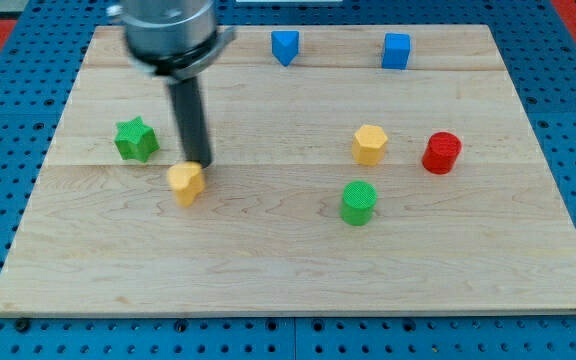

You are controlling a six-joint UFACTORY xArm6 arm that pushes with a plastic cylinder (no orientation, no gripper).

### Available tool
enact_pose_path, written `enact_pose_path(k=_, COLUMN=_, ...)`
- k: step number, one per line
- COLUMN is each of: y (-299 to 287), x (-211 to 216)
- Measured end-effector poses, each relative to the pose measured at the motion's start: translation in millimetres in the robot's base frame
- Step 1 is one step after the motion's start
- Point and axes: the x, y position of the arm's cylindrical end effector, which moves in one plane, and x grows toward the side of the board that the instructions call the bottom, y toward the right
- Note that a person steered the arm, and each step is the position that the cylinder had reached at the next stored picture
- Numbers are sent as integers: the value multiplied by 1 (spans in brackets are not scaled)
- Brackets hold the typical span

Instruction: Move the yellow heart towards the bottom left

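Tip [199, 163] down on the board [268, 270], holding nothing, touching the upper-right edge of the yellow heart [185, 183], which lay left of centre, just below-left of it, so well placed for a push bottom-left.

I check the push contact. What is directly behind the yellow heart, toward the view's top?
My tip stands just behind the yellow heart, at its upper right edge. The rod covers the board above that spot, so actual contact cannot be confirmed.

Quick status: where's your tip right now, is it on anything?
No claw, holding nothing: my tip sits at the upper-right edge of the small yellow heart block, apparently touching it.
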Motion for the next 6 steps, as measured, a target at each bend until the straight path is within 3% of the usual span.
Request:
enact_pose_path(k=2, y=36, x=50)
enact_pose_path(k=3, y=-24, x=60)
enact_pose_path(k=6, y=-33, x=38)
